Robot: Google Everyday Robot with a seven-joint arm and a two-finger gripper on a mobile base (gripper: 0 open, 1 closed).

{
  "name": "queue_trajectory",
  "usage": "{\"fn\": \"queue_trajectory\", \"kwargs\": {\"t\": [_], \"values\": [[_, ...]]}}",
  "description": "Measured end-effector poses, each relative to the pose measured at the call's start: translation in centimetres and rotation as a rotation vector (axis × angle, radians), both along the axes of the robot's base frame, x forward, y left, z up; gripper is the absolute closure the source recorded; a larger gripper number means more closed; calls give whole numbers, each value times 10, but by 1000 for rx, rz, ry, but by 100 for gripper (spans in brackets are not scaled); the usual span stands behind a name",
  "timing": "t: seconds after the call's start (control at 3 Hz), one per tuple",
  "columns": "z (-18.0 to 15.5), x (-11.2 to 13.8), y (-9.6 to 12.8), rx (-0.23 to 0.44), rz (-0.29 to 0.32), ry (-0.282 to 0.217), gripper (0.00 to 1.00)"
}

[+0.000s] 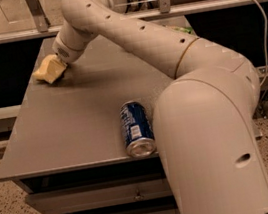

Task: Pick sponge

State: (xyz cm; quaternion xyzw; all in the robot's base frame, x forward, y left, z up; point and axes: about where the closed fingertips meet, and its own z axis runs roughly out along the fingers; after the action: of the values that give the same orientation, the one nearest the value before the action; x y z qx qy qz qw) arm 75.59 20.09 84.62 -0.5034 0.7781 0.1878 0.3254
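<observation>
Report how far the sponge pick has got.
Done: the reach; the gripper sits low at the table's far left corner. In hand: the grasp; the sponge cannot be told apart from the pale yellow gripper there. Left: lifting it clear of the table. The blue can lies apart, near the front edge.

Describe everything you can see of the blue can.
The blue can looks metallic, with white markings and a silvery end. It lies on its side near the front edge of the grey table, silvery end toward the camera. Only the table visibly touches it; the robot arm looms close beside it. The gripper is far off, at the table's far left corner.
</observation>
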Motion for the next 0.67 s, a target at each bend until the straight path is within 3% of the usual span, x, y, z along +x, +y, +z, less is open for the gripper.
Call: {"fn": "queue_trajectory", "kwargs": {"t": [0.33, 0.67], "values": [[31, -4, -5, 12, 10, -50, 99], [68, -16, -20, 17, 10, -104, 100]]}}
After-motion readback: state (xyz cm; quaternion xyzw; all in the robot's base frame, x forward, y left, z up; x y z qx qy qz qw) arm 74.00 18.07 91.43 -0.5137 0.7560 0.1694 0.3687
